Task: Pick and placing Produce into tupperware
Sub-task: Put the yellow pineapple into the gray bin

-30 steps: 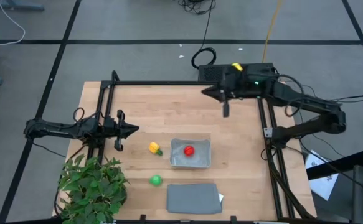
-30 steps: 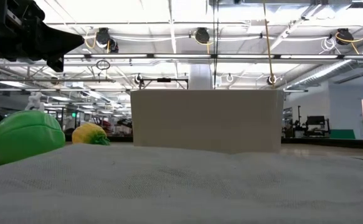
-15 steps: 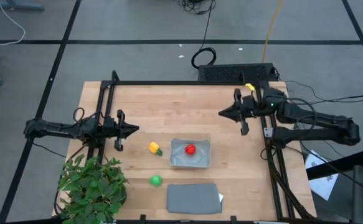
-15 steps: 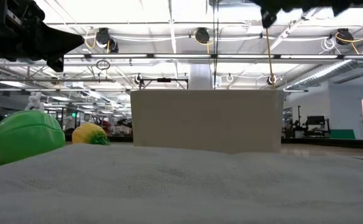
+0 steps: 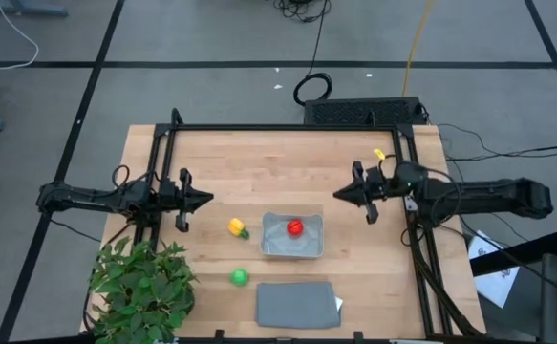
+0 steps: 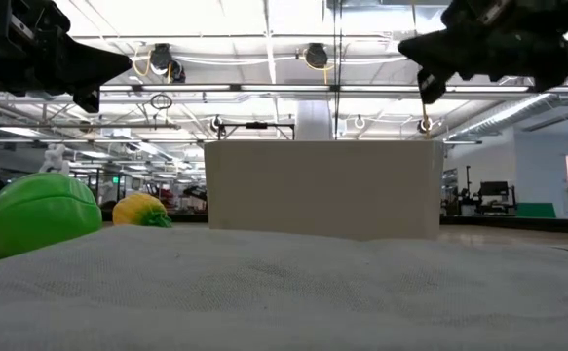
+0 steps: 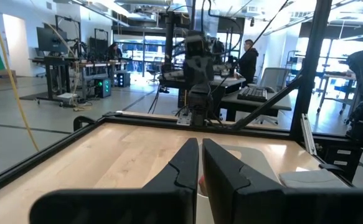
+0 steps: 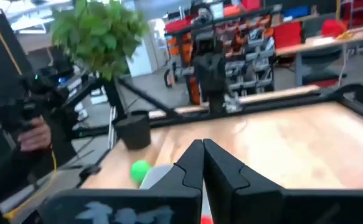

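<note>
The tupperware stands on the table's middle, and the round red piece lies inside it. The yellow piece with a green tip lies on the wood left of the tray. The round green piece lies nearer the front edge; both also show in the low view, green and yellow. My left gripper is shut and empty, above the table left of the yellow piece. My right gripper is shut and empty, above the table to the right of and beyond the tray, pointing left.
A flat dark grey cloth lies at the front edge, near the tray. A leafy green plant stands at the front left corner. Black frame rails run along the table's far, left and right sides.
My right gripper has come from the table's far edge toward the near edge and down, into the low view. It now stands level beside the tray's far right and has stayed shut.
</note>
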